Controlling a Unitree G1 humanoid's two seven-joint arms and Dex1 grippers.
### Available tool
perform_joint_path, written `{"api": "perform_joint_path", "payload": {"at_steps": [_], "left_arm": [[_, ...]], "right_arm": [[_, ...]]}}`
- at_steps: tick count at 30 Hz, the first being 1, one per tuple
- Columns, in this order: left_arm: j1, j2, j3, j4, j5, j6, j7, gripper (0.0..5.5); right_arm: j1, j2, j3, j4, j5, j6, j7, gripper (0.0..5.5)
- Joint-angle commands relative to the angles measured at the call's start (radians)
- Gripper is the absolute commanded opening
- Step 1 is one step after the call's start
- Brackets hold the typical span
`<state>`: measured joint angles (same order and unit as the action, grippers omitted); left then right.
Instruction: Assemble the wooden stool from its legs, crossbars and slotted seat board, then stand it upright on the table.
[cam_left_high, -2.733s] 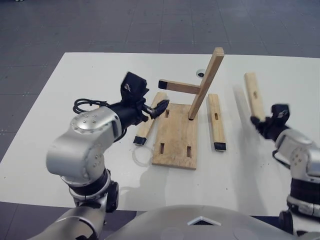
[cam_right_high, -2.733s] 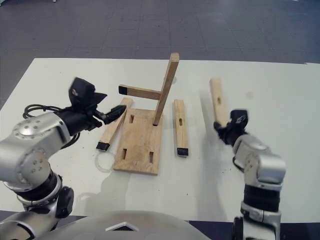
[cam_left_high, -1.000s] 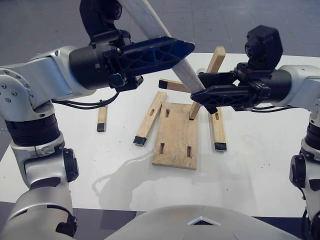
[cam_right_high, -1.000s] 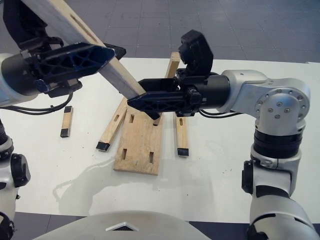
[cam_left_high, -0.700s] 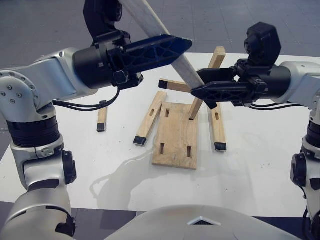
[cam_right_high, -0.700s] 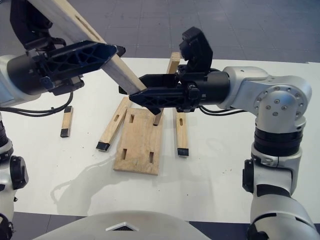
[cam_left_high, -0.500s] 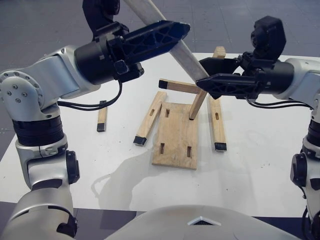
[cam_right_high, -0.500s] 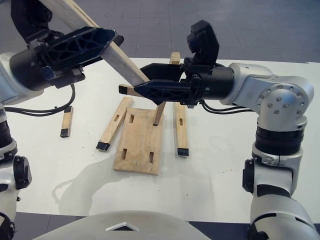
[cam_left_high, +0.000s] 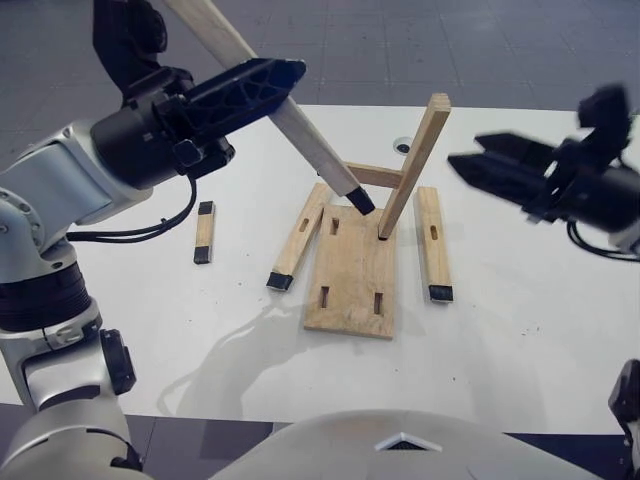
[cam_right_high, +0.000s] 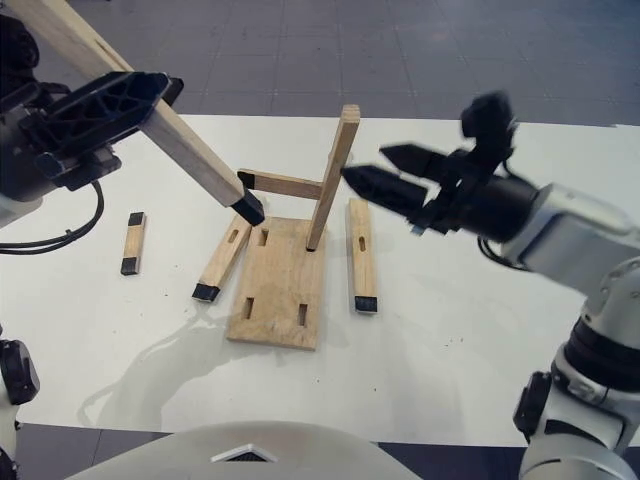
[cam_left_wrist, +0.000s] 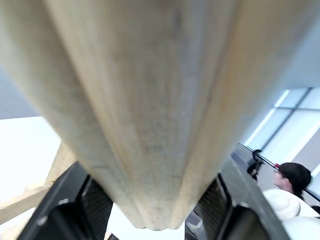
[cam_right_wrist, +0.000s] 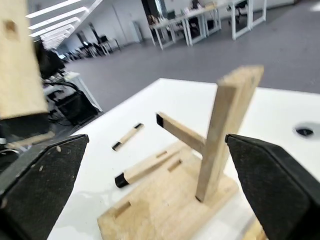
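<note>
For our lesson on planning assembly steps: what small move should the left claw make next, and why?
Probably the left claw should tilt its leg upright and lower it: the dark end hovers by the seat board's far-left slot, near the crossbar's free end.

From the head we look forward and down over the table; both eyes share the seat board; our left wrist camera sits tight against the held leg; our right wrist camera faces the upright leg from the right.

Seat board: bare wood (matt).
</note>
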<state>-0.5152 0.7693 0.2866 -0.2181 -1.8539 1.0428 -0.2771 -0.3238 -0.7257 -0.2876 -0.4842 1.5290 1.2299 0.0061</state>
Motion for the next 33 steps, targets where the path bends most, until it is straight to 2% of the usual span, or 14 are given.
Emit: {"api": "perform_joint_path", "payload": {"at_steps": [1, 3, 6, 12, 21, 26, 33], "left_arm": [[-0.011, 0.007, 0.006, -0.048, -0.018, -0.052, 0.066, 2.05], [-0.023, 0.002, -0.008, -0.072, -0.032, -0.075, 0.097, 2.05], [-0.03, -0.002, -0.017, -0.096, -0.05, -0.107, 0.127, 2.05], [-0.038, -0.009, -0.047, -0.109, 0.024, -0.146, 0.17, 2.05], [-0.089, -0.004, -0.078, -0.084, 0.101, -0.139, 0.185, 2.05], [-0.106, -0.007, -0.088, -0.085, 0.113, -0.136, 0.183, 2.05], [-0.122, 0.009, -0.087, -0.081, 0.113, -0.117, 0.169, 2.05]], "right_arm": [[0.155, 0.092, 0.216, -0.069, -0.083, 0.04, -0.339, 5.04], [0.178, 0.126, 0.309, -0.127, -0.144, 0.049, -0.422, 5.04], [0.161, 0.129, 0.381, -0.178, -0.197, 0.07, -0.444, 5.04], [0.06, 0.119, 0.551, -0.24, -0.373, 0.116, -0.343, 5.04], [0.106, 0.079, 0.635, -0.218, -0.571, 0.117, -0.155, 5.04], [0.11, 0.012, 0.724, -0.177, -0.724, 0.064, -0.025, 5.04], [0.118, -0.012, 0.786, -0.13, -0.888, -0.006, 0.085, 5.04]]}}
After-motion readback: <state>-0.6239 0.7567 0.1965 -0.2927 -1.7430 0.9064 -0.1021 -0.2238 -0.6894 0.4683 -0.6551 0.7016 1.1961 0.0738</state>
